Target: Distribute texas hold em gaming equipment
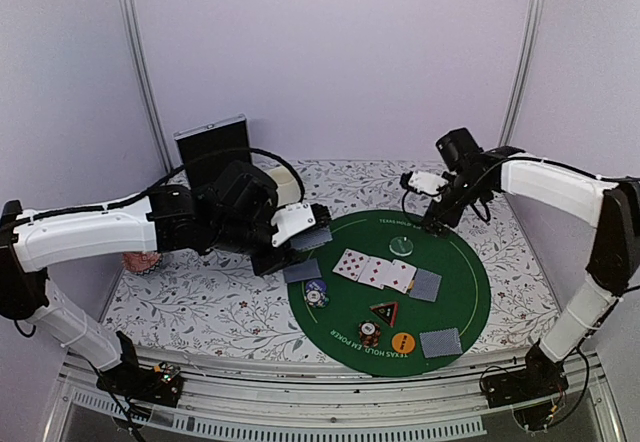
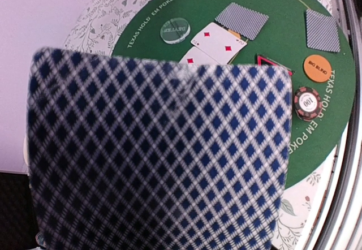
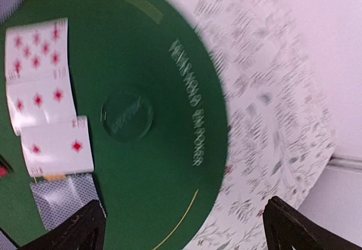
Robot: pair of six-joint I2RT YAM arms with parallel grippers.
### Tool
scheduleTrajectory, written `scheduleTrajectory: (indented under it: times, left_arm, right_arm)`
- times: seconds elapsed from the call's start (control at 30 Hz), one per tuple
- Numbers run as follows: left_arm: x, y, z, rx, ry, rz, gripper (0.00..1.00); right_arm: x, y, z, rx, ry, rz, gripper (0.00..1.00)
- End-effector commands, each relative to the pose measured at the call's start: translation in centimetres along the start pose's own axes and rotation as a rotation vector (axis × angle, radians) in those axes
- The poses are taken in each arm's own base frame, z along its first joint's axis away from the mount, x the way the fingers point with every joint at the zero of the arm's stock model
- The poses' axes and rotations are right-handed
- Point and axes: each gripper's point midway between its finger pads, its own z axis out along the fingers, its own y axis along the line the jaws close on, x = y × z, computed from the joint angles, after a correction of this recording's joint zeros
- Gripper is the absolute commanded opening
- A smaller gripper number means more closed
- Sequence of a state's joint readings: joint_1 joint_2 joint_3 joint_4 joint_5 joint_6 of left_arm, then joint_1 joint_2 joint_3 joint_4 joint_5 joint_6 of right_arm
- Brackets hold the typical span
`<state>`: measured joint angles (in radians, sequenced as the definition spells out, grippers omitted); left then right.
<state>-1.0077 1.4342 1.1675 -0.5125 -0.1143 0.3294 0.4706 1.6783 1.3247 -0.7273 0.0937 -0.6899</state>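
Pale lilac walls enclose a counter (image 1: 200, 302) covered in a floral cloth. A round green mat (image 1: 460, 282) printed "Texas Hold Em Poker" lies on its right half.

Seen from above, the left arm (image 1: 90, 232) reaches in from the left. The left jaws are clamped on a held deck of cards with a blue and white diamond back, raised over the mat's left rim (it fills most of the left wrist view).

The right arm (image 1: 555, 187) bends down over the mat's far rim. The right jaws stand wide apart with nothing between them, and their black fingertips (image 3: 291, 227) show at the bottom corners of the right wrist view. Near them a pale green chip (image 1: 403, 246) lies flat on the mat, untouched.

In the middle of the mat, three face-up cards (image 1: 375, 270), all red diamonds, overlap in a row. A face-down card (image 1: 427, 284) lies just beside the row's right end. A second face-down card (image 1: 441, 342) lies by the near right rim, and a third face-down card (image 1: 301, 271) lies at the left rim, below the held deck.

A blue-white chip stack (image 1: 317, 292) sits just beside that third card. Toward the near edge lies a black-red triangular token (image 1: 384, 312). Just in front of it, a dark red chip stack (image 1: 370, 333) and an orange disc (image 1: 403, 342) sit side by side.

At the back left a black case (image 1: 212, 147) stands upright against the wall. A cream mug (image 1: 288, 184) is partly hidden behind the left arm.
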Motion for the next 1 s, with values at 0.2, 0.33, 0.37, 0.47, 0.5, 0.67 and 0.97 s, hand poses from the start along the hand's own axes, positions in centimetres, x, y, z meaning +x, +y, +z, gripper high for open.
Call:
scheduleTrajectory:
  times: [0.2,0.33,0.37,0.47,0.5,0.67,0.97]
  left_arm:
    - [-2.5,1.5,-2.1,-0.054,-0.112,0.003,0.47]
    - [-2.8,1.4,-2.1,-0.055,-0.117,0.006,0.47]
    - [-2.9,1.4,-2.1,-0.056,-0.117,0.006,0.47]
    - [-3.0,1.5,-2.1,-0.056,-0.117,0.005,0.47]
    - [-3.0,1.3,-2.0,-0.053,-0.118,0.006,0.47]
    - [-2.9,1.2,-1.6,-0.051,-0.106,0.009,0.47]
    - [-2.7,0.9,-1.5,-0.044,-0.098,0.016,0.47]
  right_arm:
    - [-13.9,6.0,-20.4,-0.573,-1.074,0.461,0.99]
    - [-16.5,10.2,-18.8,-0.774,-0.97,0.549,0.99]
    - [-17.2,11.4,-18.7,-0.812,-0.951,0.538,0.98]
    - [-18.9,13.9,-18.0,-0.885,-0.904,0.52,0.97]
    - [-19.3,14.4,-17.8,-0.896,-0.897,0.514,0.97]
    - [-20.8,16.5,-16.4,-0.959,-0.854,0.481,0.95]
    - [-21.5,16.5,-16.2,-0.97,-0.855,0.48,0.94]
